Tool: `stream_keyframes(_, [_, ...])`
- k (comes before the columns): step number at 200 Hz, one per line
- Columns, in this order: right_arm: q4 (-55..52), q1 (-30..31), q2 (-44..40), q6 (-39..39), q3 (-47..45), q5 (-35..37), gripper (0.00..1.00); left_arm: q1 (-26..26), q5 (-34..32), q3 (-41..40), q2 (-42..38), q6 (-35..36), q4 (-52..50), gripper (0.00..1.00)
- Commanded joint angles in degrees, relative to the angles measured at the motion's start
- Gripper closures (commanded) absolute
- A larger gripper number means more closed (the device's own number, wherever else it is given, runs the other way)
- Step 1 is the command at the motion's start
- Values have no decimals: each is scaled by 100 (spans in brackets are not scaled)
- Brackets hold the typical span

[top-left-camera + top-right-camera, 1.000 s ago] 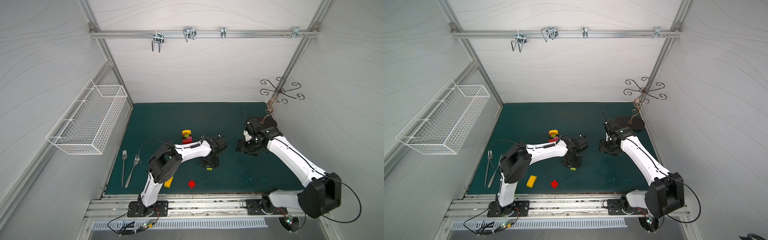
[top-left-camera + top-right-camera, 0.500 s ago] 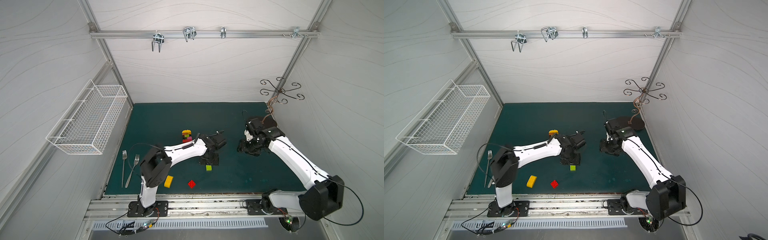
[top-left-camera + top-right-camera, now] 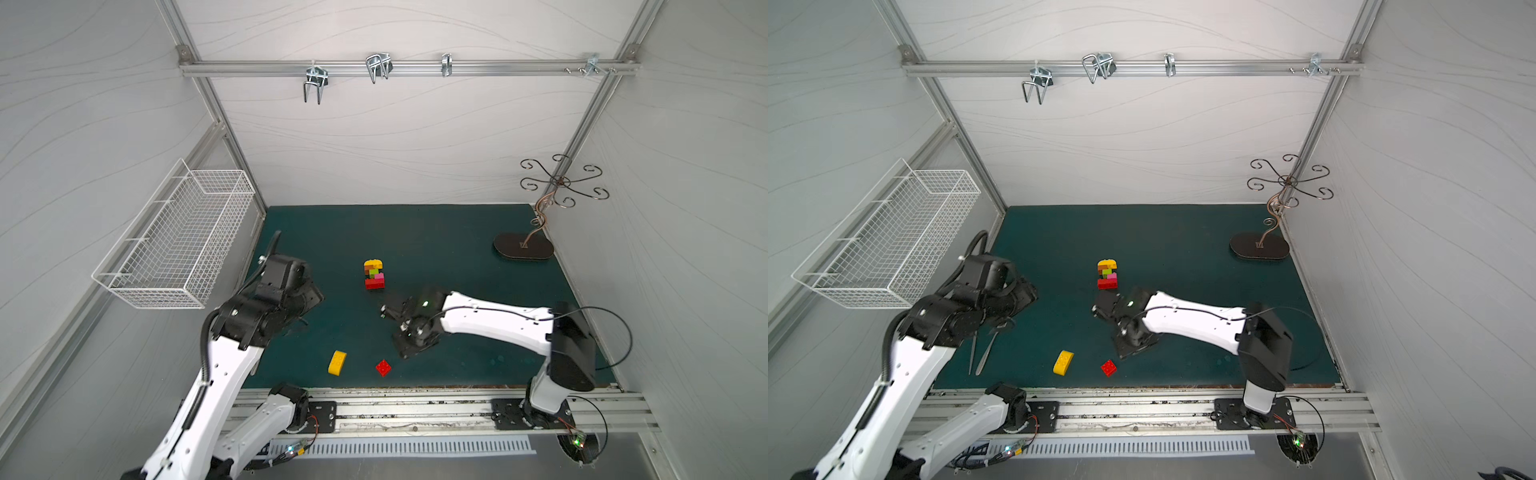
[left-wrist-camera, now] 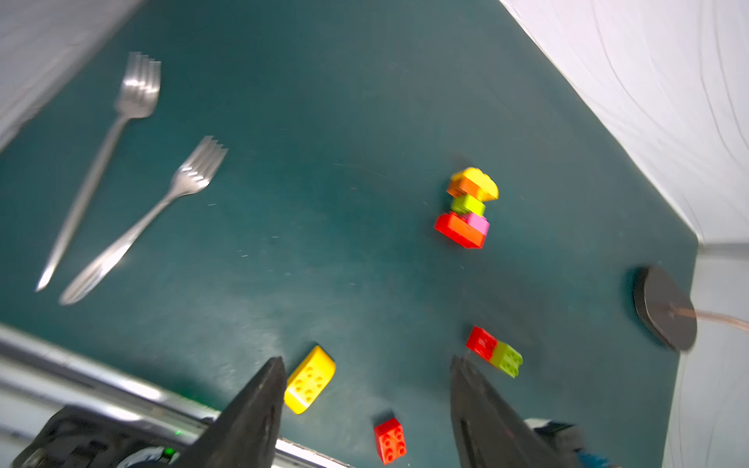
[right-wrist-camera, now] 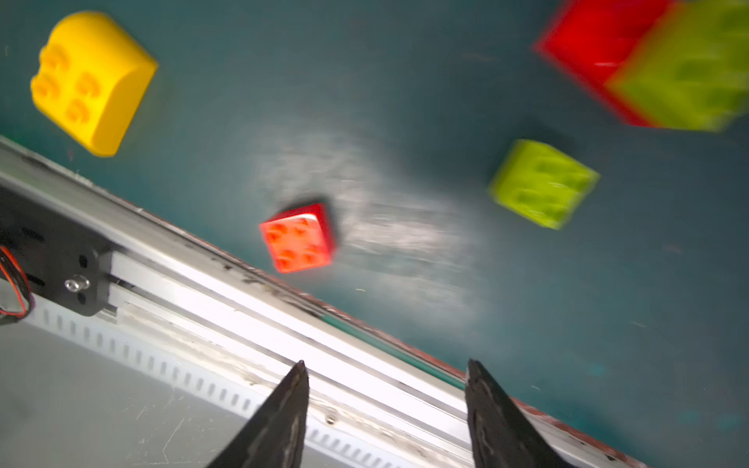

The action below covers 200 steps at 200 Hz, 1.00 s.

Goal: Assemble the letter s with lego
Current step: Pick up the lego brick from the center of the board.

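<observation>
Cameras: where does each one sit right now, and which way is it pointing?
Top views: stereo pair high above the front rail, looking down over the green mat; left arm and right arm show.
Left wrist: on the left arm, facing forks and brick stack across the mat; open left gripper shows.
Right wrist: on the right arm, facing the mat's front edge and rail; open right gripper shows.
Shared: yellow brick and red square brick appear in all views.
</observation>
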Motion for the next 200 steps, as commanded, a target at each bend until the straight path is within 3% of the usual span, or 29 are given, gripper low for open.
stream_keyframes(1, [-154,351,392,212,499,-51,37,348,206,-118,-161,275,-289,32])
stream_keyframes(66, [105,337,968,-49,617,-228,31,460,427,-431,-318,301,-235,29])
stream_keyframes(200, [563,95,1586,-340,576,-479,48,471,508,-528,-265,302,-164,29])
